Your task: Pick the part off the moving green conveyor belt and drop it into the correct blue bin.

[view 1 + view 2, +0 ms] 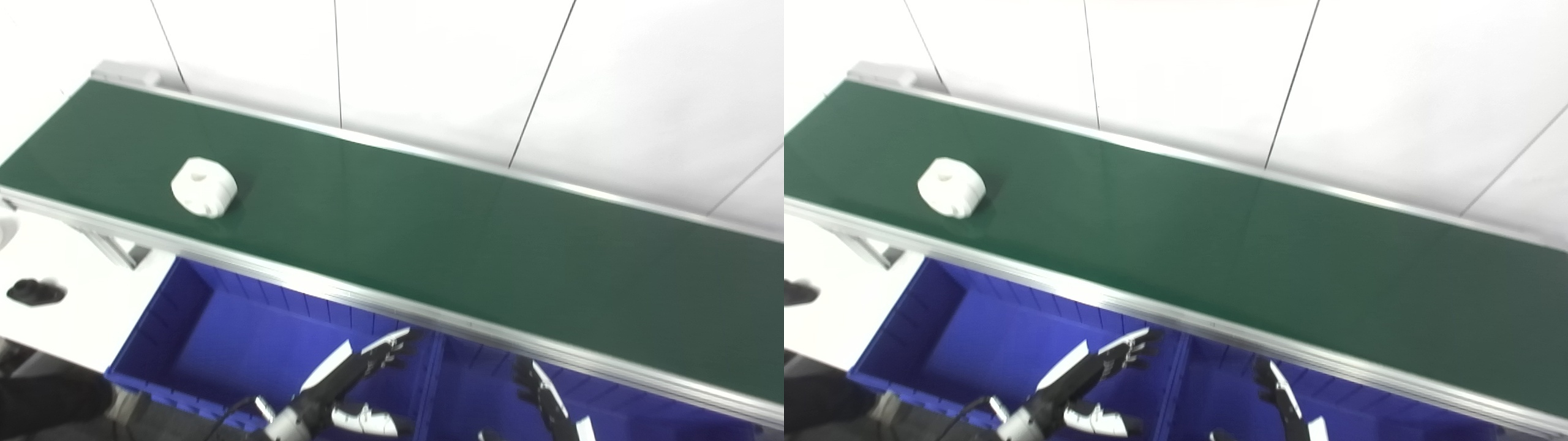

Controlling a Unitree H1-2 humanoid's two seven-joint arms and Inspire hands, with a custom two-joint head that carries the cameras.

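A white round part (204, 187) with a hole in its top lies on the green conveyor belt (429, 233) near its left end. Two blue bins stand below the belt's near rail: the left bin (245, 343) and the right bin (484, 392). My left hand (352, 373) is open and empty, fingers spread, above the left bin, well to the right of and below the part. My right hand (545, 398) is open and empty over the right bin, partly cut off by the bottom edge.
An aluminium rail (367, 294) edges the belt's near side above the bins. A white table (73, 306) at the left holds a small black object (33, 292). A white panelled wall (429, 67) runs behind the belt.
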